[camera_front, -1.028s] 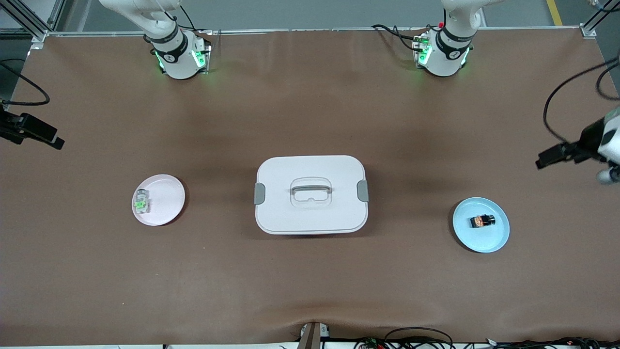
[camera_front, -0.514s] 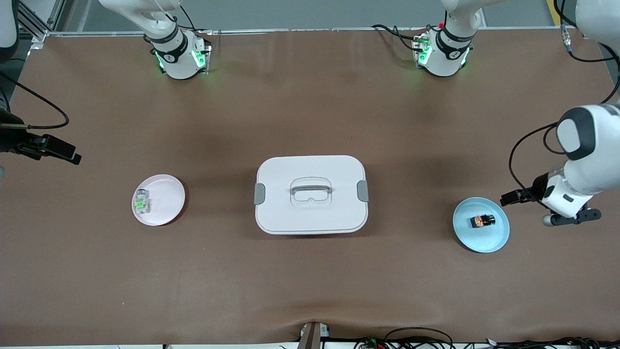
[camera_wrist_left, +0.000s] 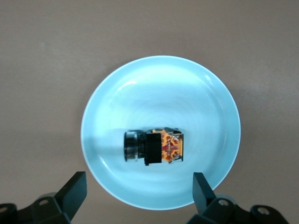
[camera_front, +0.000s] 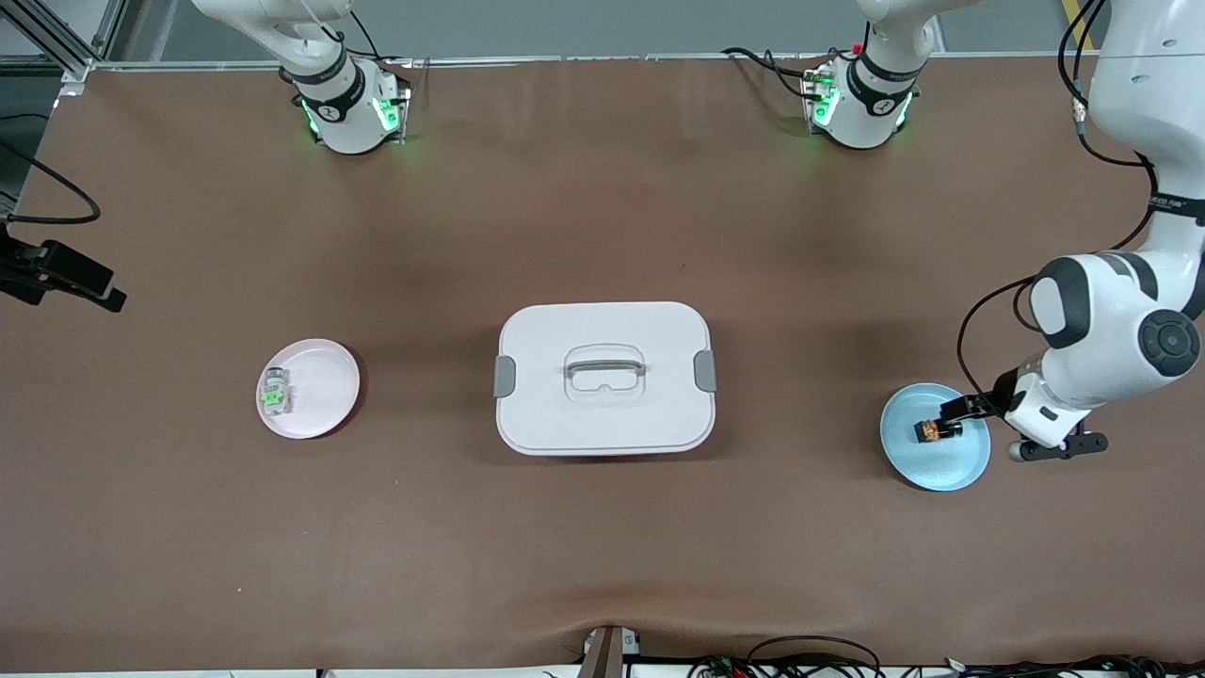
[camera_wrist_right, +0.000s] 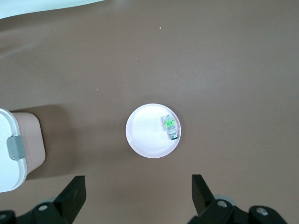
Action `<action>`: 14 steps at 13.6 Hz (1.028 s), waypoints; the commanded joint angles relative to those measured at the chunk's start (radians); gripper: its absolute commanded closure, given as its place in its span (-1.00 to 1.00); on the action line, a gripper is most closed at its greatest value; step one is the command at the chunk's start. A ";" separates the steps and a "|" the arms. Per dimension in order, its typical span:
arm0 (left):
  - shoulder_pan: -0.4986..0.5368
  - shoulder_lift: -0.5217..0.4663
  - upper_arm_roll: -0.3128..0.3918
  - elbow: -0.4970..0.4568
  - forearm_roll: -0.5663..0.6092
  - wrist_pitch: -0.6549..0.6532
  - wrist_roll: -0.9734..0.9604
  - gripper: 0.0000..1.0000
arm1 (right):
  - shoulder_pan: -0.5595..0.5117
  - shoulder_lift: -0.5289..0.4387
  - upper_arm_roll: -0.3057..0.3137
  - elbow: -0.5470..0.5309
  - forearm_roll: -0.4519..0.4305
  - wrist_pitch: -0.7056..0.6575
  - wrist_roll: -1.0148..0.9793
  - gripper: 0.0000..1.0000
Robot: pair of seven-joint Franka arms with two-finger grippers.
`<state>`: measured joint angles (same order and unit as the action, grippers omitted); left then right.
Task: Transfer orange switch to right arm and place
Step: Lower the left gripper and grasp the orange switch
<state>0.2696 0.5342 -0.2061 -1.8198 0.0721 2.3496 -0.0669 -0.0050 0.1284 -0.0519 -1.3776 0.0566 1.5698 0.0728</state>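
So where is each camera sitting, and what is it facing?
Front view: high across the table, facing both bases; shows the white box, both plates, the left tool open over the blue plate, and the right tool waiting near the table's edge.
Left wrist view: looks straight down at the orange switch on the blue plate; own fingertips show.
Right wrist view: high above the pink plate; own fingertips show.
Shared: front and left wrist views both show the orange switch.

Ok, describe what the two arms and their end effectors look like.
Both arms are glossy white with black joint bands, on bases lit green. The left arm trails black cables and carries a black two-finger left end effector. The right end effector has matching black fingers; its cables and markings are unclear.
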 commanded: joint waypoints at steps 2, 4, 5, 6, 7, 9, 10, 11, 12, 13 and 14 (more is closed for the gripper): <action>-0.021 0.046 -0.001 0.016 0.064 0.031 -0.021 -1.00 | -0.006 -0.006 0.003 0.005 0.006 -0.007 -0.010 -1.00; -0.023 0.070 -0.001 0.019 0.066 0.063 -0.021 -1.00 | -0.009 0.002 0.001 -0.001 0.006 -0.013 -0.011 -1.00; -0.021 0.079 -0.001 0.019 0.064 0.083 -0.022 -1.00 | -0.009 0.003 0.000 -0.004 0.003 -0.014 -0.011 -1.00; -0.020 0.082 -0.001 0.020 0.064 0.089 -0.024 -1.00 | -0.010 0.005 0.000 -0.004 0.000 -0.014 -0.013 -1.00; -0.020 0.089 -0.001 0.026 0.064 0.089 -0.031 -1.00 | -0.015 0.007 0.000 -0.003 -0.001 -0.014 -0.013 -1.00; -0.023 0.108 -0.001 0.034 0.064 0.097 -0.036 -1.00 | -0.006 0.016 0.000 -0.004 -0.018 -0.011 -0.002 -1.00; -0.021 0.116 -0.001 0.042 0.064 0.105 -0.036 -1.00 | -0.013 0.019 0.001 0.000 -0.023 -0.013 -0.008 -1.00; -0.020 0.125 -0.001 0.046 0.064 0.106 -0.036 -1.00 | -0.012 0.019 0.003 0.002 -0.021 -0.013 -0.010 -1.00; -0.020 0.128 -0.002 0.048 0.064 0.106 -0.036 -1.00 | -0.010 0.016 0.001 -0.004 -0.024 -0.008 -0.011 -1.00; -0.023 0.132 -0.001 0.048 0.064 0.108 -0.036 -1.00 | -0.007 0.014 0.003 -0.003 -0.026 0.001 -0.011 -1.00; -0.021 0.139 -0.001 0.053 0.066 0.106 -0.034 -1.00 | -0.001 0.014 0.004 -0.003 -0.026 0.019 -0.011 -1.00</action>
<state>0.2495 0.6522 -0.2060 -1.7909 0.1144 2.4504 -0.0810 -0.0091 0.1457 -0.0548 -1.3828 0.0452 1.5701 0.0699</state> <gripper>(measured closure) 0.000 0.000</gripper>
